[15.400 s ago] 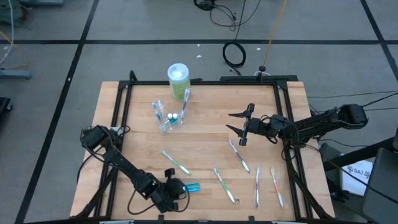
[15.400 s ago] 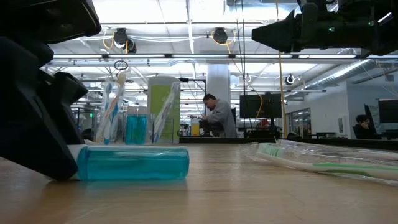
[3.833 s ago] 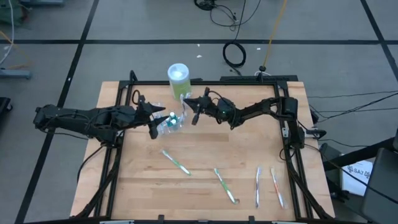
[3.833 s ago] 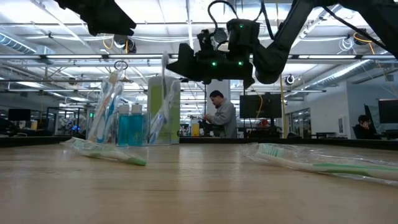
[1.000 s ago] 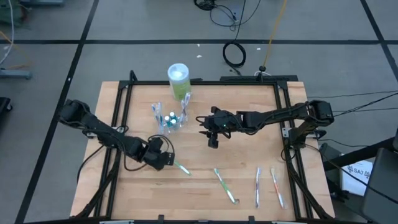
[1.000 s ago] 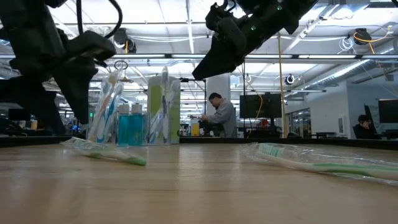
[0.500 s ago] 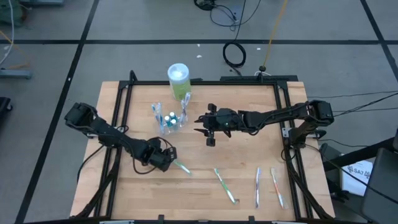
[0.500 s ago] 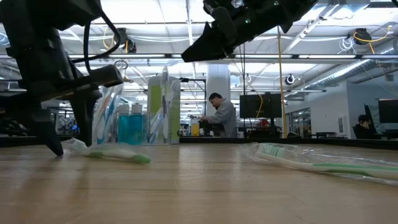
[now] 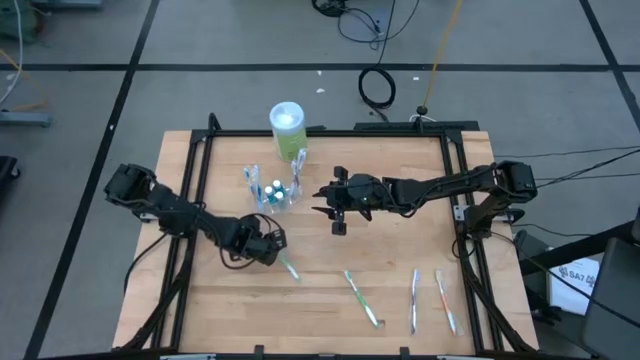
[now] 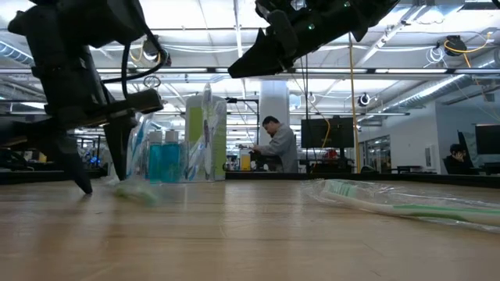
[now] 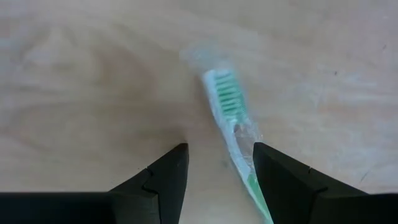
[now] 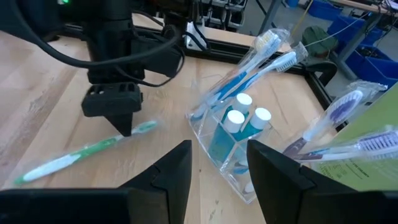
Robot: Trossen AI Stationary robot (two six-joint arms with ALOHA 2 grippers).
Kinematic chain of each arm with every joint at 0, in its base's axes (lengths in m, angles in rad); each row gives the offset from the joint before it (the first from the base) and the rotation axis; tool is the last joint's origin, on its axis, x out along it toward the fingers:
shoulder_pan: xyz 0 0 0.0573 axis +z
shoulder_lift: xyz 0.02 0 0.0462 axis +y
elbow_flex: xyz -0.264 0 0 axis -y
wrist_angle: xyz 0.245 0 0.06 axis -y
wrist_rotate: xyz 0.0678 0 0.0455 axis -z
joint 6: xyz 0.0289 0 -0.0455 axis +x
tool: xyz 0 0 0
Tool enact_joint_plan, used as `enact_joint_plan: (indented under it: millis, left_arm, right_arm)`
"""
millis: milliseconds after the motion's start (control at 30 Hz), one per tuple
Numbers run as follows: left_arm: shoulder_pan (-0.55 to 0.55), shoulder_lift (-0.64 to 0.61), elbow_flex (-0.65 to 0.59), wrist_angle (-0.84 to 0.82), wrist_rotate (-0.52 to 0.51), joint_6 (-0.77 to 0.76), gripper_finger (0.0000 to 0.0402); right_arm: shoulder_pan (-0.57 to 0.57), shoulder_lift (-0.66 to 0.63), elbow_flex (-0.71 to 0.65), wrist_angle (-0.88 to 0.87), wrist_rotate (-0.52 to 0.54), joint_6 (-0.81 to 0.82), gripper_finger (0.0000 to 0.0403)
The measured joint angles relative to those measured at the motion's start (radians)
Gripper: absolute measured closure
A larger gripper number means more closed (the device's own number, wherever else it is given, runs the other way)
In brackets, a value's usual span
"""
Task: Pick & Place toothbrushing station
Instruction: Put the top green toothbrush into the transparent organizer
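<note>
Left gripper [image 11: 216,163] spread over green toothbrush [image 11: 231,118], mid-table, far from edges.

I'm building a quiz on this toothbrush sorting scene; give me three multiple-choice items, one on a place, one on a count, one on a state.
1. Where is the left gripper?
A. Low over the green toothbrush
B. Inside the clear cup
C. Off the table

2. How many white-capped tubes stand in the cup?
A. One
B. Three
C. Five

3. How are the left gripper's fingers?
A. Open, holding nothing
B. Shut on a tube
C. Shut on the cup

Answers: 1 A, the left wrist view shows the brush by its fingers; 2 B, the right wrist view shows three caps; 3 A, bare table shows between them.
</note>
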Motion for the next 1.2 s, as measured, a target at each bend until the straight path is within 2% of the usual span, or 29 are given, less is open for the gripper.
enact_joint_plan:
  millis: [333,700,833,1200]
  left_arm:
    - [0.061,0.001,-0.002,-0.001,-0.014,0.116,0.0211]
    - [0.09,0.001,-0.002,-0.001,0.021,0.255,0.0215]
    - [0.093,0.002,-0.002,-0.003,0.022,0.262,0.0244]
    - [0.094,0.002,-0.003,-0.003,-0.012,0.275,0.0374]
  right_arm:
    - [0.0,0.0,0.0,0.0,0.0,0.0,0.0257]
    - [0.0,0.0,0.0,0.0,0.0,0.0,0.0258]
    - [0.0,0.0,0.0,0.0,0.0,0.0,0.0257]
    - [0.0,0.0,0.0,-0.001,0.0,0.0,0.0258]
